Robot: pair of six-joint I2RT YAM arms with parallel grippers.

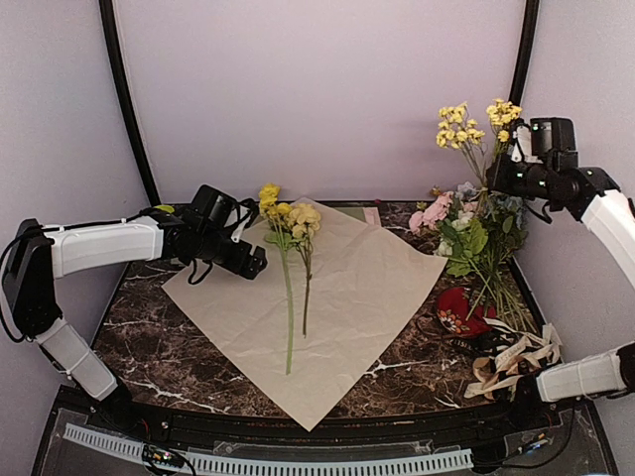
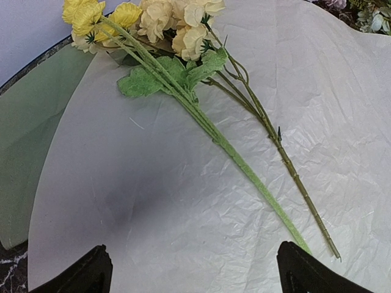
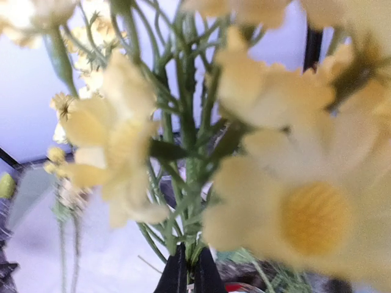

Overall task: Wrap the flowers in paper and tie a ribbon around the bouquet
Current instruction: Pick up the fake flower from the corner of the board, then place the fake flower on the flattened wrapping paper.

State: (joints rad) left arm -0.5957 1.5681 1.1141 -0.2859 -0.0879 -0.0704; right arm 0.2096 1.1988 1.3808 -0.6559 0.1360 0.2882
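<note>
The table (image 1: 139, 327) spreads below both of my pincers, dark marble with pale veins. The middle of it is covered by the paper (image 1: 367, 297), tan face up and laid cornerwise. It lies directly under my left pincer (image 2: 192, 271) and well off to the left of, and below, my right pincer (image 3: 189, 271). A green sheet (image 2: 30, 152) shows from beneath the paper's edge, to the left of my left pincer in its wrist view.

Below my right pincer a heap of loose flowers (image 1: 476, 238) rests on the table's right side, pink and white roses (image 1: 435, 210) among green leaves.

Ahead of my left pincer two yellow stems (image 1: 290, 297) lie flat on the paper side by side. Their blossoms are farthest from my fingertips, and their stalk ends come close in front of my right-hand fingertip (image 2: 299, 265) without touching it. That pincer is released, its fingers spread wide, hanging over the paper with nothing in it.

My right pincer is raised high, clenched on the stalks of a yellow spray (image 1: 474, 124). The stalks rise upright from between my fingers, and the small blossoms crowd blurred right in front of the wrist camera.

Far below that pincer, near the arm's base, lie cream ribbons (image 1: 511, 362). A red thing (image 1: 458, 309) lies just beyond them.
</note>
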